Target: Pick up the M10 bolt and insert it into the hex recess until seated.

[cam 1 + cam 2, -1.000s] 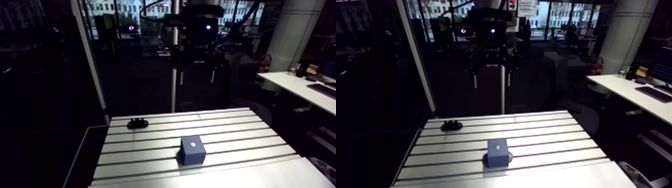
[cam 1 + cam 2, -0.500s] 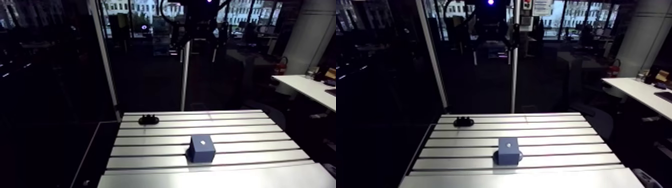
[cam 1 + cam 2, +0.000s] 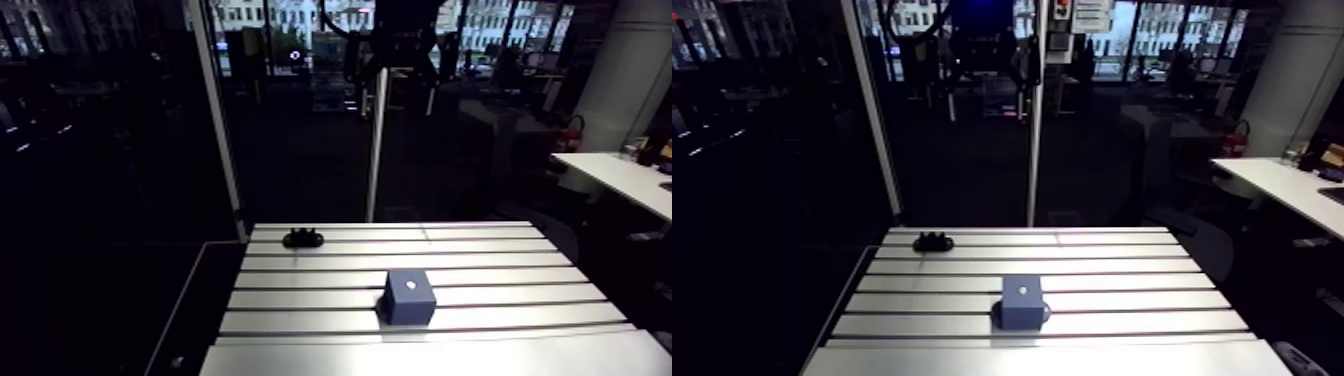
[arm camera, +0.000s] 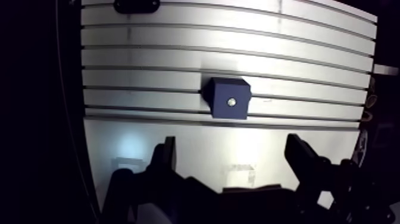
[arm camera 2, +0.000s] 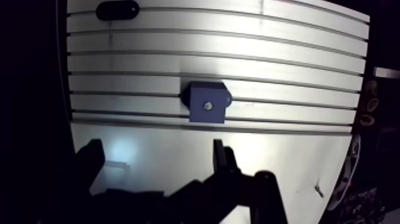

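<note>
So, the gripper (image 4: 232, 140) is seen in the wrist view with its two dark fingers (image 4: 167, 156) spread wide apart, and nothing is held or pinched between them. They are held over the smooth, unslotted strip of the counter (image 4: 149, 55), with nothing touched as far as can be made out. Straight ahead of the fingers, roughly in line with the gap, a small dark blue block (image 4: 221, 92) is parked on the slotted part, sat across one of the grooves. A tiny pale spot (image 4: 231, 102) is shown in the middle of its top face. Whether that's the hex recess or something sat in it can't be told, it's just too small. Well beyond the block, off to one side and right by the far corner of the counter, a little black lump (image 3: 302, 238) is laid on the last strip. The bolt isn't this lump but the small piece lying on the smooth strip, over to the right. The lump's well apart from both the block and the fingers.
</note>
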Controlling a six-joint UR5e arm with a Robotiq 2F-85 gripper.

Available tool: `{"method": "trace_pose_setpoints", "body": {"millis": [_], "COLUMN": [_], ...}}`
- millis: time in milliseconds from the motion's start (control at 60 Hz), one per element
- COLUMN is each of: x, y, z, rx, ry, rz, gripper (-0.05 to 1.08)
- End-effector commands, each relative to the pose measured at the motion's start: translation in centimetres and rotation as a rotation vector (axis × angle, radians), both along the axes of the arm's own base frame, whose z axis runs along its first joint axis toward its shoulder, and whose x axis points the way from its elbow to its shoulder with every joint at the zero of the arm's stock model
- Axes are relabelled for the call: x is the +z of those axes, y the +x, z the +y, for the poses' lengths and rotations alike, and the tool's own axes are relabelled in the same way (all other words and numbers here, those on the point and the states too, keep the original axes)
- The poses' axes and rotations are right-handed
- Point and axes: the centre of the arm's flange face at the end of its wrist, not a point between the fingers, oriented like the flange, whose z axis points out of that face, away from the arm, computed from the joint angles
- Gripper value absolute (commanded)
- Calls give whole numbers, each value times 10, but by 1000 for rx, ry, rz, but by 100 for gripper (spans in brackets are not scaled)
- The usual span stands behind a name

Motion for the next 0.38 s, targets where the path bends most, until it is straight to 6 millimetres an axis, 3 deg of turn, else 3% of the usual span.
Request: {"method": "trace_pose_setpoints", "body": {"millis": [17, 383], "x": [-4, -17], "y": [-1, -3], "z": [-1, -5], "rx": [1, 8], "ry": [-7, -10], "rz": [-5, -27], "gripper": [1, 1]}}
